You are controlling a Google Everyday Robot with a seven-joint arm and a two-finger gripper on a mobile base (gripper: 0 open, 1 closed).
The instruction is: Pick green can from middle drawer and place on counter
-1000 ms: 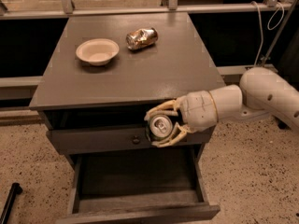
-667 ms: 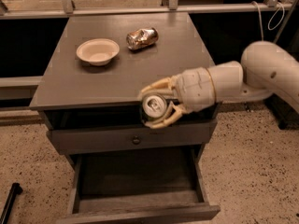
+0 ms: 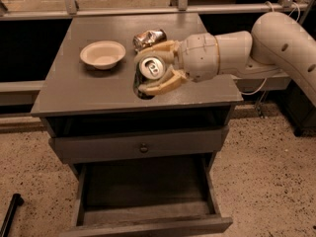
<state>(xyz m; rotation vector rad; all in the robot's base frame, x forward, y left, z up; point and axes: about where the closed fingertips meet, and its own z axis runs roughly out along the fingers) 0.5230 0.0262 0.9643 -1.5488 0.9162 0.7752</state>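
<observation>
Holding the green can (image 3: 151,67) between both fingers (image 3: 163,82), your gripper (image 3: 149,69) sits over the counter (image 3: 89,93)'s front half, beside the bowl (image 3: 102,54). Lower gently until the can's base rests flat, clear of the dented can (image 3: 148,36), then open.

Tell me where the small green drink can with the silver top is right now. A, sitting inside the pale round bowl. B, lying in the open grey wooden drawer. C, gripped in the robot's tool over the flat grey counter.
C: the tool is shut on the small green drink can over the flat grey counter, beside the pale round bowl.
</observation>
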